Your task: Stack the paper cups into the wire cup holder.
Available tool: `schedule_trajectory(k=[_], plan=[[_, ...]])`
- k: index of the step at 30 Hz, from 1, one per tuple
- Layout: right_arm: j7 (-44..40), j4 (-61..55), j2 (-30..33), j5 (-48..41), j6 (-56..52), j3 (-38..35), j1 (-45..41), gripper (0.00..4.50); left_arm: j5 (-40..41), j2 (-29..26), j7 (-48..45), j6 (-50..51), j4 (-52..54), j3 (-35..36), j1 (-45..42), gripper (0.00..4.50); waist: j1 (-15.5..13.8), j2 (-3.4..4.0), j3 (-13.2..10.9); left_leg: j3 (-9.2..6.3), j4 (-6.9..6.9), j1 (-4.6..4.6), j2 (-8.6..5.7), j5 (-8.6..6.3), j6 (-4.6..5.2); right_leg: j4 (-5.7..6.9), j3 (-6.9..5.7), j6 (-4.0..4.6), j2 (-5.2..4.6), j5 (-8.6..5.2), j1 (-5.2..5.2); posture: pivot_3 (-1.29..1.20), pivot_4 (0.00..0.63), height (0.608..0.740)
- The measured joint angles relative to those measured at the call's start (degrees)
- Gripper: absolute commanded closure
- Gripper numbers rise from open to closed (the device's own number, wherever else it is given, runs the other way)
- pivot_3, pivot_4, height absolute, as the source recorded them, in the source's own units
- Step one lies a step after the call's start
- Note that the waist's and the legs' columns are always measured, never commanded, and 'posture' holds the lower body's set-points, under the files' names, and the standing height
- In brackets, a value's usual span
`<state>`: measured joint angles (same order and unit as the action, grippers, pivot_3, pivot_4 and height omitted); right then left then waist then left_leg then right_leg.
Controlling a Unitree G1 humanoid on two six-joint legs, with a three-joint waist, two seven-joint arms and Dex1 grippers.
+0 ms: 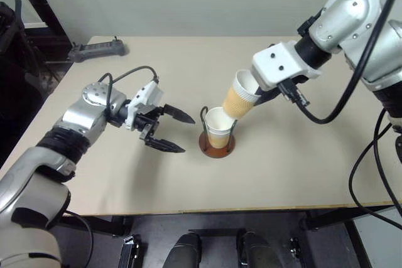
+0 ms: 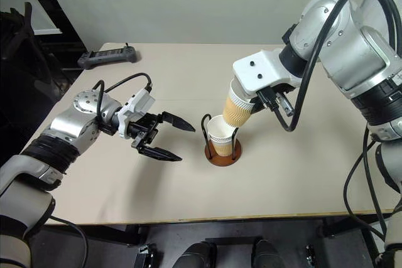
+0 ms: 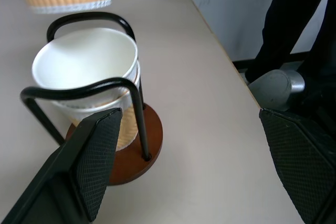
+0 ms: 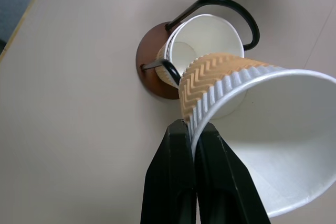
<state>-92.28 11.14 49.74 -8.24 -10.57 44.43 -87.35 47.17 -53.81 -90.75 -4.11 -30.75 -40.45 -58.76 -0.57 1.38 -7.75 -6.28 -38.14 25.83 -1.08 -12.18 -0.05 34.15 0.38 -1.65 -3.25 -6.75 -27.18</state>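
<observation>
near the middle of the tabletop [image 1: 301,174]: wire cup holder [image 1: 217,144], cups nested inside. right gripper [image 4: 193,140], jaws pinched on the rim of a tilted paper cup [image 1: 242,95], poised above for stacking. left gripper [image 1: 171,131], jaws apart, empty, beside the holder.

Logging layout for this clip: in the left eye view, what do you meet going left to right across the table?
Black controller → open left gripper → wire cup holder with nested cups → paper cup pinched at its rim by the right gripper.
</observation>
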Motion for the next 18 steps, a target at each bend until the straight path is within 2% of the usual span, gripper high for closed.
schedule_trajectory(k=[7,18], plan=[[0.0,3.4,-5.3,1.3,1.5,0.0,-1.2,4.46,0.0,0.0,0.0,0.7,0.6,1.2,0.0,0.00,0.0,0.00,0.0,-0.09,0.00,0.01,0.04,0.08,-0.13,0.21,-0.10,0.19,0.01,-0.04,-0.08,0.00,0.150,0.740],[0.0,1.2,-5.4,1.2,0.1,0.0,0.4,4.46,-0.2,-0.3,0.0,1.0,0.8,1.5,0.0,0.00,0.0,-0.01,0.0,-0.14,-0.01,-0.03,0.04,0.14,-0.24,0.48,-0.14,0.40,0.01,-0.14,-0.14,0.00,0.150,0.740]])
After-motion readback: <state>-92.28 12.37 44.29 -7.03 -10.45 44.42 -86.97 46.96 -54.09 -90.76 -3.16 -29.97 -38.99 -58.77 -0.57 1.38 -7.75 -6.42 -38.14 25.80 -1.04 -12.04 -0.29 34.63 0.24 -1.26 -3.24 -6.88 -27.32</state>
